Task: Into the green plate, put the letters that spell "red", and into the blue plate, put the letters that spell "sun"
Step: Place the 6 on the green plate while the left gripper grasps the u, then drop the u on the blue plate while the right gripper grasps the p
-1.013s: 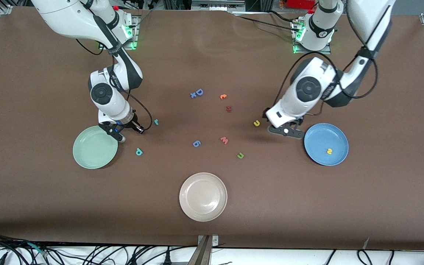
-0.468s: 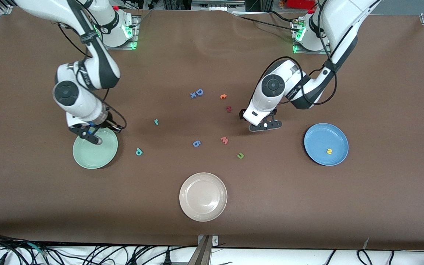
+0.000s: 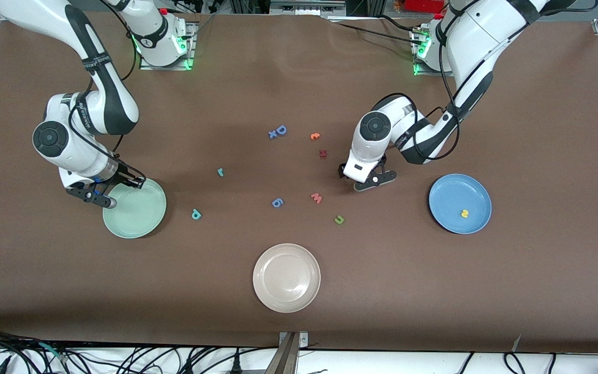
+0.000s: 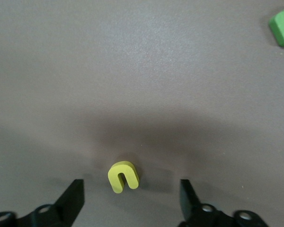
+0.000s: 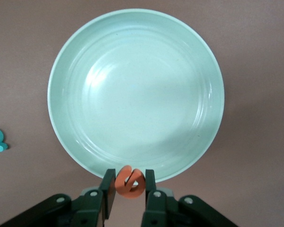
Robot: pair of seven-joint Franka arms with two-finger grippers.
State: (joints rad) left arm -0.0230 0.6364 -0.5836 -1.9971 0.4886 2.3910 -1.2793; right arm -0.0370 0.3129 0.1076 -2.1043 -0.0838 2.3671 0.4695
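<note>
On the blue plate [image 3: 460, 203], toward the left arm's end of the tabletop [image 3: 299, 67], lies one yellow "s" [image 3: 464, 213]; that is the only letter delivered so far, and the green plate [image 3: 134, 208] holds nothing yet.

At the rim of the green plate the right tool [image 5: 128, 189] is clenched on the orange "e" [image 5: 129, 182], as the right wrist view shows, held just over the plate's edge and not yet over its middle; I judge this letter close to being dropped in. The teal "d" [image 3: 196, 213] lies on the tabletop near that plate, and the thin teal "r" [image 3: 220, 172] farther from the camera; both remain to be fetched.

Over the yellow "u" [image 4: 123, 176] the left tool [image 3: 369, 179] hangs low with its fingers spread on either side, touching nothing; the grasp is not made. The olive "n" [image 3: 339, 219] waits on the tabletop nearer the camera.

So one of six is done, one is in hand, one is about to be taken.

As for writing, only the foam letters themselves can be read: a big blue "D" [image 3: 281, 130], a pink "w" [image 3: 316, 198]; no brand or label is legible.
</note>
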